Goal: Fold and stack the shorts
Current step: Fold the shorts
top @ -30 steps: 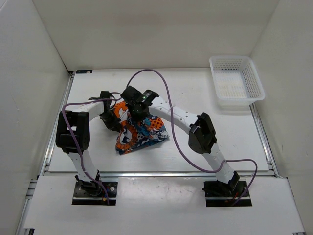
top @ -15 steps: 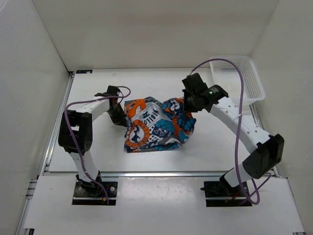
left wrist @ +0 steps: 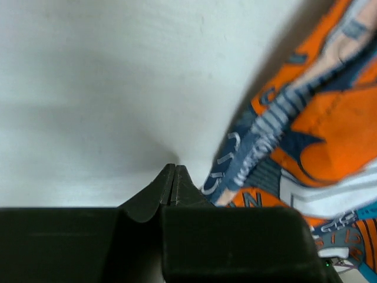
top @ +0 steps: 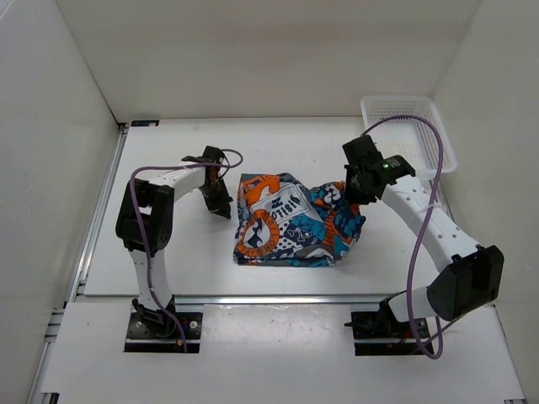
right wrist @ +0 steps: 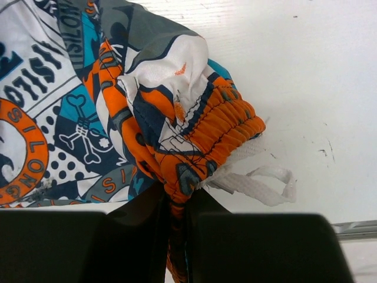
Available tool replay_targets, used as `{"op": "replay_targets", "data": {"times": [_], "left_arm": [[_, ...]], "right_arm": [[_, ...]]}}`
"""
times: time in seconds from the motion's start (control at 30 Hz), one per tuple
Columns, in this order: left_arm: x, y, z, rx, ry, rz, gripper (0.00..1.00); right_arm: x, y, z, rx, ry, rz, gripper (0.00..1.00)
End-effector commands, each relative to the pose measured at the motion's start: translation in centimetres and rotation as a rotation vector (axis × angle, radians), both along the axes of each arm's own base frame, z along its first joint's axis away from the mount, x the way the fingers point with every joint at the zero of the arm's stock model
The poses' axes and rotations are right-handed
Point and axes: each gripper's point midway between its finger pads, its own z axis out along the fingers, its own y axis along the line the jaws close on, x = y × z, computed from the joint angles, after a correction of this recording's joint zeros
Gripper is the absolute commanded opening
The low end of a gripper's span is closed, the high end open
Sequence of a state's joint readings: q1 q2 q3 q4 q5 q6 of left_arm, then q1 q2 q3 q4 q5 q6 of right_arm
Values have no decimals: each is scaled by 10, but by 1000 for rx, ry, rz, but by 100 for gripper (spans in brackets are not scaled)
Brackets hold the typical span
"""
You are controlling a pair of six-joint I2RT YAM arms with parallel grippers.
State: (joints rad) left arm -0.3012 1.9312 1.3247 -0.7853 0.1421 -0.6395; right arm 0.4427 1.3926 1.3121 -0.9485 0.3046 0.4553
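Observation:
The shorts [top: 295, 223], printed in blue, orange, white, black and grey, lie crumpled on the white table, mid-table. My right gripper [top: 354, 195] is shut on their orange elastic waistband at the right edge; the right wrist view shows the waistband [right wrist: 200, 141] pinched between my jaws, a white drawstring [right wrist: 259, 183] hanging beside it. My left gripper [top: 224, 208] is shut and empty, just left of the shorts' left edge. In the left wrist view its fingertips [left wrist: 172, 177] meet, with the shorts [left wrist: 306, 130] to the right, apart from them.
A white mesh basket [top: 407, 141] stands at the back right corner of the table. White walls enclose the table on three sides. The table's metal front edge [top: 278, 299] runs just below the shorts.
My right gripper has pulled the shorts rightward, spreading them out. My left gripper has stayed shut and followed a little to the right.

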Motion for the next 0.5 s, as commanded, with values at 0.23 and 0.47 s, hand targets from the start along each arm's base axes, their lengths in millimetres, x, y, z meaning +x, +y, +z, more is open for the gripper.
{"op": "replay_targets", "data": {"times": [0.23,0.47], "left_arm": [[7,-12,-12,-15,20,-72,10],[11,-15,-13,-22,19,-84,10]], "right_arm": [[24,37,33,141,-30,65,0],[36,63,50,203,-54,75,0]]}}
